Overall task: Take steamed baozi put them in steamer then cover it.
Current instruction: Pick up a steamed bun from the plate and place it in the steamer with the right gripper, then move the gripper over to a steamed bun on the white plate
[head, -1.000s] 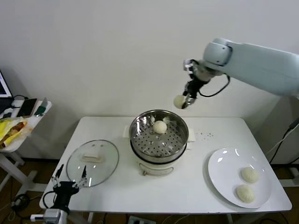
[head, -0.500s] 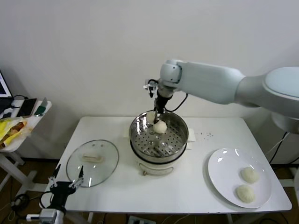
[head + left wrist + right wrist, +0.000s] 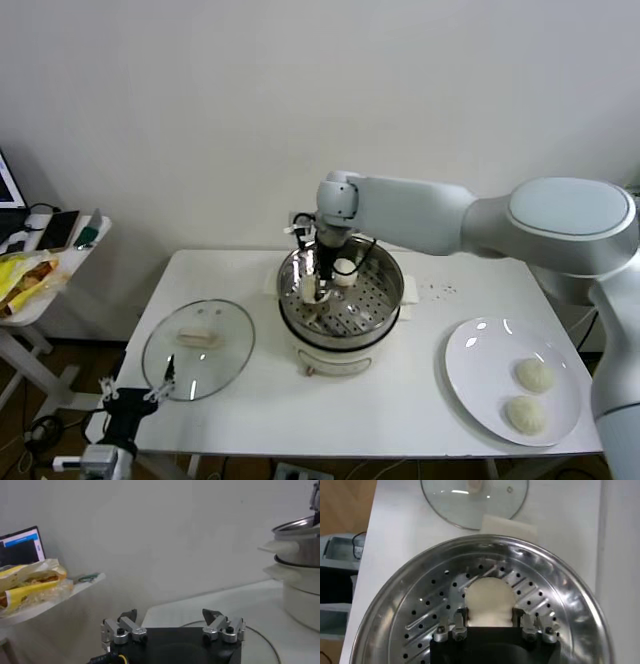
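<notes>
While L arm waits, its left gripper [image 3: 140, 398] hangs off the table's near edge at approx. 7 o'clock from the steamer, jaws wide, nothing between them.

Next out, at 8 o'clock, the cover [image 3: 198, 347] lies flat on the table [image 3: 400, 410], handle up, well apart from the steamer. At 4 o'clock the plate [image 3: 470, 372] carries two steamed baozi [image 3: 534, 375], one just nearer the robot than the other, close but not seen touching.

Centre: the steamer [image 3: 385, 300] on its cooker base. The right gripper [image 3: 490, 619] is down inside the basket toward its 9 o'clock side; wrist view shows a bun [image 3: 489, 603] between the two fingers, sitting on or just above the perforated floor (which, can't be told). Fingers flank the bun closely; they have begun to let go. Another bun [image 3: 345, 266] sits farther back, toward 12 o'clock, just beside the arm.

Step in hand (est.): depositing bun no. 2 of 4. Next move calls for spreading the fingers enough to clear the dough, rising straight up past the rim w/o dragging either bun, then crossing to the plate. Lid goes on last.
</notes>
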### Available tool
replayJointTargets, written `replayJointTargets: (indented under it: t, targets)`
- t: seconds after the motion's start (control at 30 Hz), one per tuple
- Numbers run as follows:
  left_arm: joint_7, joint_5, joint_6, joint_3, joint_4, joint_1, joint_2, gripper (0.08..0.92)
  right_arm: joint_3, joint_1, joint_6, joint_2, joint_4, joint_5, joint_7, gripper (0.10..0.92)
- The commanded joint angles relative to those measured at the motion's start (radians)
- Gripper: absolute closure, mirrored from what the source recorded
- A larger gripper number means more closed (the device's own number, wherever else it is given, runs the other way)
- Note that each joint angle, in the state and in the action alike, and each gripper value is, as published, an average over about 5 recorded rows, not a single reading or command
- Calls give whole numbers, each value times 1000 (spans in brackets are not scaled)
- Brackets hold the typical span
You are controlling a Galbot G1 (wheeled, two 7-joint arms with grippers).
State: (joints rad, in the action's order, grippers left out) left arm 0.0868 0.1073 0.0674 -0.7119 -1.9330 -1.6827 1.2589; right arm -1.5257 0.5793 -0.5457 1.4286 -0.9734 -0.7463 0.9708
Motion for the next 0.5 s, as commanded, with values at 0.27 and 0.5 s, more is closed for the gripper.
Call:
replayJointTargets:
  t: [0.27,0.5]
  targets:
    - [6,3,1,0,13,-1,-1,177,11,0,0,-6,-10,47,8,243]
    - [6,2,1,4,18,6,-2,177,0,153,17,-134,-156,24,35,203]
